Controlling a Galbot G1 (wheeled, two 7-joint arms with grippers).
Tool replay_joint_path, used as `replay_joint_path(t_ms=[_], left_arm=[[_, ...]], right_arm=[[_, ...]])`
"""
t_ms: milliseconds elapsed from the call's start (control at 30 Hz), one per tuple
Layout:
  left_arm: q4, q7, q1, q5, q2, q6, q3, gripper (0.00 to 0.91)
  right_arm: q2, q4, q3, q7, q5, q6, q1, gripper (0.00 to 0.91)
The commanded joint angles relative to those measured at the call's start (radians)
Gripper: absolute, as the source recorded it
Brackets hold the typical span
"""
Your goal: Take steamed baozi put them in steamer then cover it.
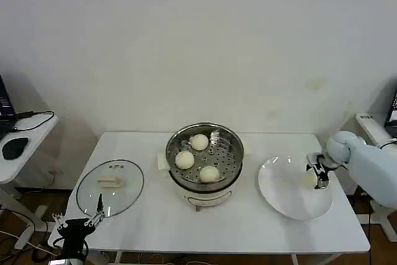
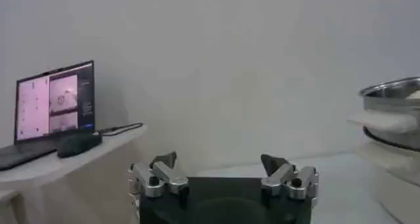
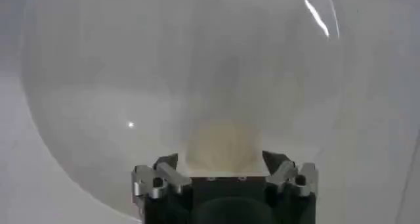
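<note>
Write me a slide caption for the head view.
Right gripper closes on the last baozi over the white plate; three already sit in the steamer, cover waiting.

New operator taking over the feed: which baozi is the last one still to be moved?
Find the white plate right of the steamer. The right gripper is at its far right side around one baozi. Unlike the other three, this one sits outside the steamer.

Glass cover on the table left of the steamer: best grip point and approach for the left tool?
Grip the pale oblong handle at the centre of the cover, coming straight down from above. The cover lies flat on the table, so its rim offers no purchase; the raised handle is the only part to pinch, across its narrow width. The left tool waits open beside the near rim.
</note>
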Motion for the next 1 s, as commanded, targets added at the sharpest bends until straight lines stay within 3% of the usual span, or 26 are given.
replay_joint_path(t_ms=[33,533,833,1000], left_arm=[[-0.002,0.000,0.000,0.001,-0.002,0.000,0.001,0.907],[-0.014,-0.001,0.011,0.004,-0.006,-0.001,0.001,0.907],[-0.013,-0.001,-0.005,0.008,0.000,0.003,0.008,0.907],[-0.011,-0.001,-0.011,0.008,0.004,0.003,0.011,0.907]], right_arm=[[0.019,-0.028,0.009,0.002,-0.012,0.000,-0.006,0.665],[-0.018,0.025,0.019,-0.001,0.015,-0.011,0.009,0.574],[-0.159,0.331,-0.094,-0.007,0.159,-0.082,0.221,0.584],[-0.183,0.469,-0.203,-0.003,0.229,-0.129,0.397,0.584]])
